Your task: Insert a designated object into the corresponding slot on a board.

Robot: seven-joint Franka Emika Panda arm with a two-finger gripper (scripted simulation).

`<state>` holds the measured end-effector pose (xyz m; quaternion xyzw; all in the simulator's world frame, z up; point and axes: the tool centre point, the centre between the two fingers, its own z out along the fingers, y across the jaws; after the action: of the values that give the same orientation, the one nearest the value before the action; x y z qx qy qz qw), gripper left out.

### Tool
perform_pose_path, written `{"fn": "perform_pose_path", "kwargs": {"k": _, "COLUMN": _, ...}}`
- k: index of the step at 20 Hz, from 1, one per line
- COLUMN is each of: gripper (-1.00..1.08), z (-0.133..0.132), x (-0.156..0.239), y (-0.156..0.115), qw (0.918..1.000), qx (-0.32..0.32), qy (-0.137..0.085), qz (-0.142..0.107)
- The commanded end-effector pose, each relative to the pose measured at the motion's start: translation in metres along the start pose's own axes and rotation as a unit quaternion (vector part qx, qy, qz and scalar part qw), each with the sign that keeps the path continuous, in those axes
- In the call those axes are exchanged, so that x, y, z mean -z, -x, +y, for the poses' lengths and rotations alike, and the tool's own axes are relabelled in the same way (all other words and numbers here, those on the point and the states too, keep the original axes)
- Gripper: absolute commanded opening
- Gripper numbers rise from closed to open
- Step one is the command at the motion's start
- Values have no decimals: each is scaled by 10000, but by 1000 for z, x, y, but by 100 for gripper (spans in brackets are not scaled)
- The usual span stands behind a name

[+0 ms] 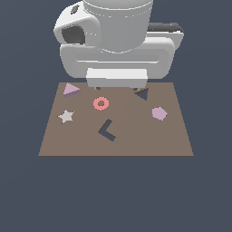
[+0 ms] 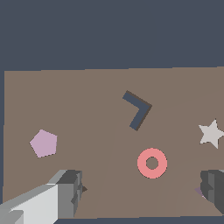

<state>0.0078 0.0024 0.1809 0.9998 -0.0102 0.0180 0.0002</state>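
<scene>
Spreading wide, the fingers [image 2: 142, 192] stand well apart in the wrist view with nothing between them, one pale grey finger [image 2: 65, 192] on one side and a darker fingertip [image 2: 214, 186] at the frame's edge on the other. Just beside the pale finger a sliver of the slot [image 2: 84, 189] peeks out, dark brown; in the exterior view it shows as a small triangular cutout just under the wrist's lower edge. Just beside the dark fingertip a scrap of pale purple shows, most likely a corner of the triangular block [image 1: 71, 89], though the wrist view shows too little to be sure. In the exterior view that block lies flat on the board [image 1: 149, 136] at its far corner on the exterior view's left, a small pale purple-pink triangle with a lighter top face and a darker side, well apart from the slot and untouched. Between the fingers and a little beyond them sits a pink ring [image 2: 152, 163], flat on the brown surface. Further out lies a dark L-shaped cutout [image 2: 137, 110], near the board's middle. A pale star [image 2: 211, 133] lies beyond the dark fingertip, and a pale purple pentagon [image 2: 43, 143] lies beyond the pale finger. The bulky white arm [image 1: 118, 41] hangs over the board's far edge, hiding the fingers in the exterior view.
</scene>
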Motion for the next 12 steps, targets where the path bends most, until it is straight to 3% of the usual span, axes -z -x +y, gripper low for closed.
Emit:
{"fn": "perform_pose_path", "kwargs": {"k": 1, "gripper": 100, "z": 0, "x": 0, "y": 0, "qw": 10000, "qx": 0, "qy": 0, "qz": 0}}
{"fn": "perform_pose_path", "kwargs": {"k": 7, "gripper": 100, "z": 9, "x": -6, "y": 6, "qw": 10000, "qx": -11, "qy": 0, "qz": -9}}
{"fn": "perform_pose_path", "kwargs": {"k": 12, "gripper": 100, "z": 32, "x": -23, "y": 20, "qw": 10000, "qx": -41, "qy": 1, "qz": -33}}
